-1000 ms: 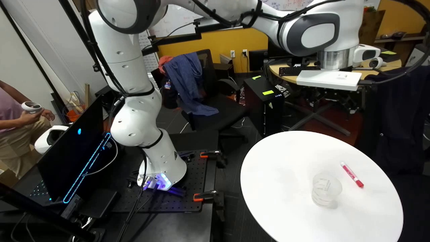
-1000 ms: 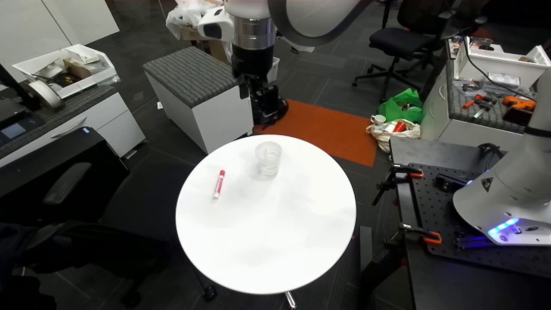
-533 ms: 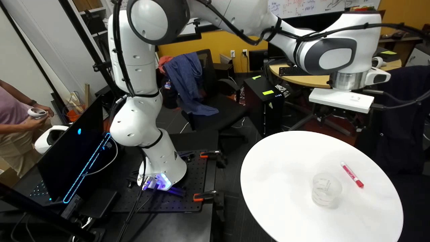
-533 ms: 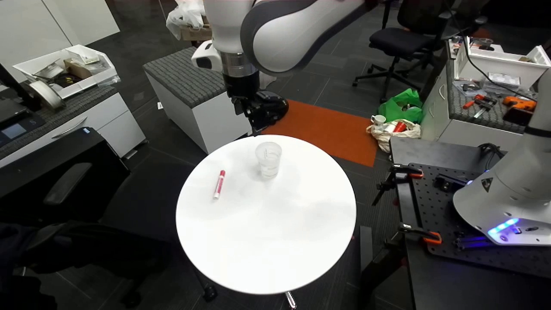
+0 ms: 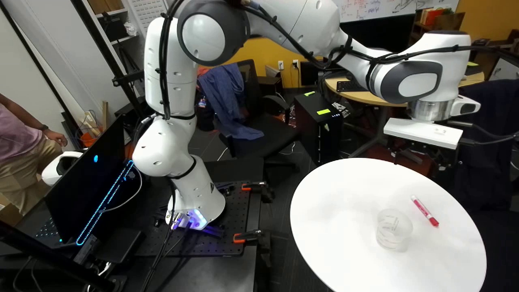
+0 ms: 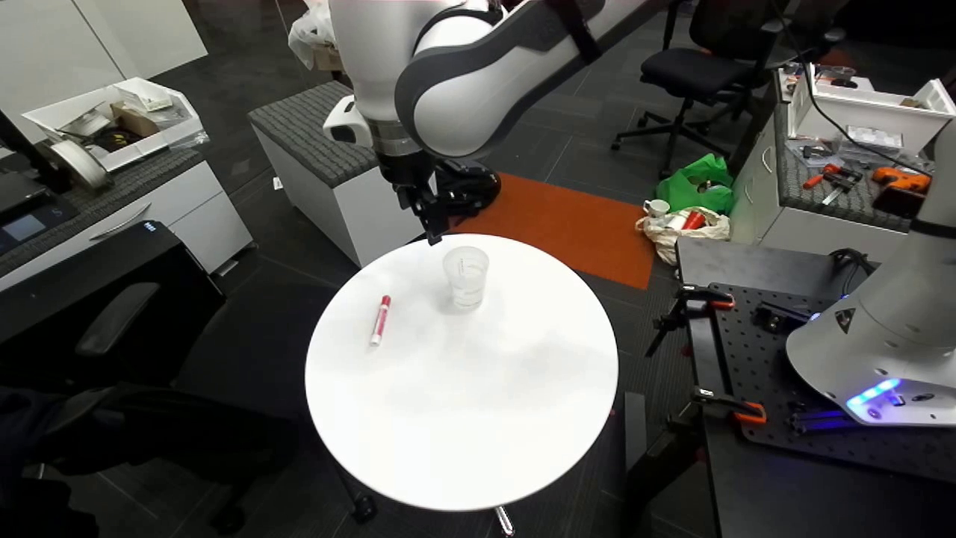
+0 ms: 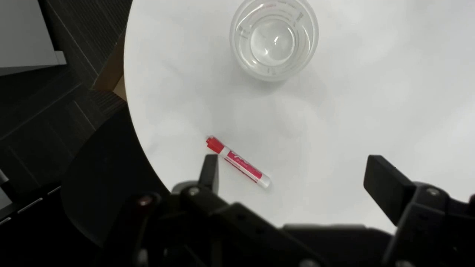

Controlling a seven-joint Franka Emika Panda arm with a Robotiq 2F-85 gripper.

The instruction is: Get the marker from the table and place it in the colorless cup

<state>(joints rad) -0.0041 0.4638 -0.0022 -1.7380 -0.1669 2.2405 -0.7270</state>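
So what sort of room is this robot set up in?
Most likely a robotics lab or a tech office: the arm stands on a perforated plate with clamps at its edge, a whiteboard with writing hangs behind, and there's an office chair.

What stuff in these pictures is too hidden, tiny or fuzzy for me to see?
The lettering on the marker: in the wrist view, too small and blurry to read.
The far rim of the clear cup: in the wrist view, cut off by the top edge.
The face of the person: in an exterior view, cut off by the left edge.
The writing on the whiteboard: there too, too small to read.
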